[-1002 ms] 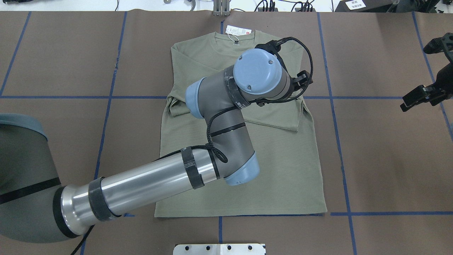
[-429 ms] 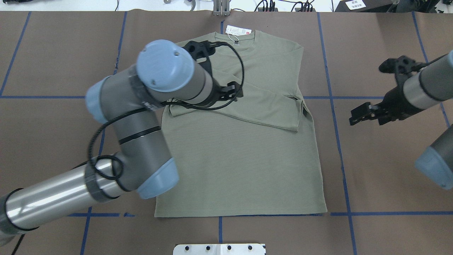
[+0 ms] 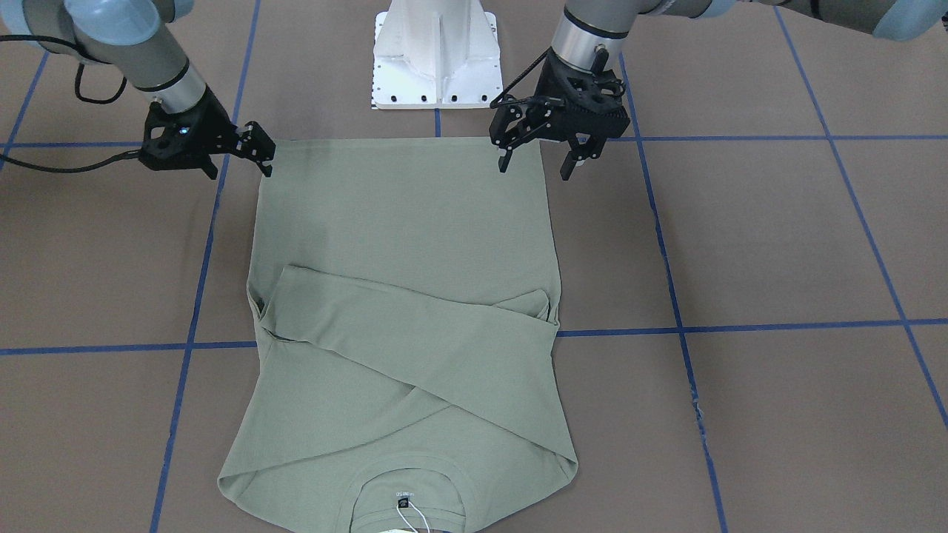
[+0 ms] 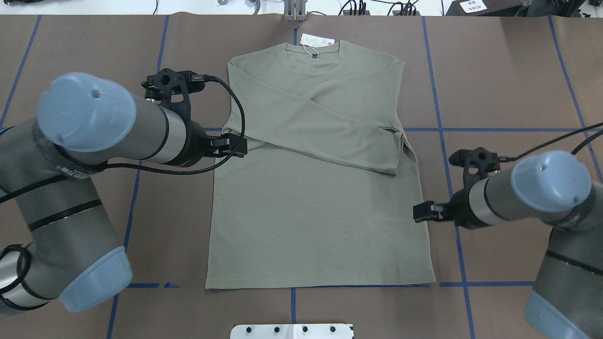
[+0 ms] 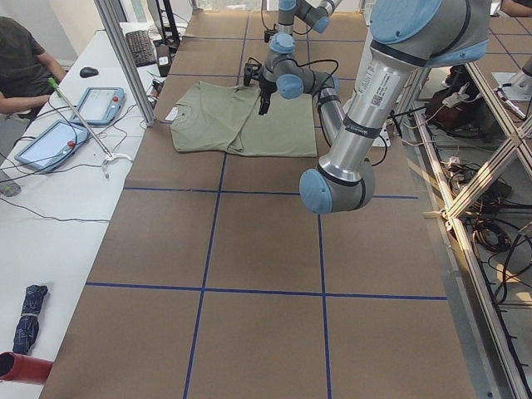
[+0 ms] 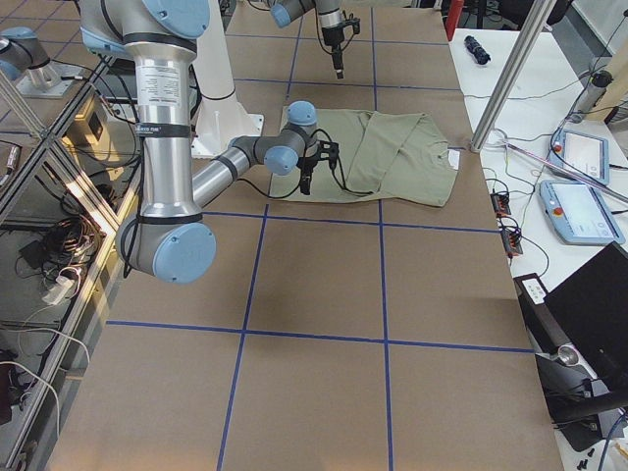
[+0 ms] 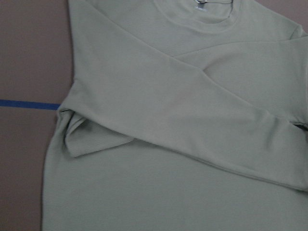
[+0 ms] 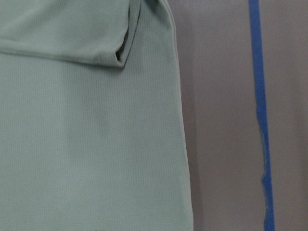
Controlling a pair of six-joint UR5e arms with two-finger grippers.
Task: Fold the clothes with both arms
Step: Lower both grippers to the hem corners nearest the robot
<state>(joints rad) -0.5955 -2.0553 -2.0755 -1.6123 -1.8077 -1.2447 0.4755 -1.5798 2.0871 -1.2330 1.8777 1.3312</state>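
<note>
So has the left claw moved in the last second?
Yes. The left claw has swept leftward in the overhead view, across the shirt to its edge on that side.

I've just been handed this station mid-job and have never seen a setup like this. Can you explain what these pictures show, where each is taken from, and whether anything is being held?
The machine is a robot with two jointed arms, each ending in a two-finger gripper. The overhead view looks down from behind the robot, so its left arm comes in on the left. The front view faces the robot, so the sides swap: the left gripper is on that picture's right and the right gripper on its left. Two wide views are taken from the table's ends. The two close-ups of cloth come from cameras on the wrists. On the brown table a green long-sleeved shirt lies flat, its sleeves crossed over the chest and a white tag at the collar. Both grippers are open near the shirt's edges and hold nothing.
</note>
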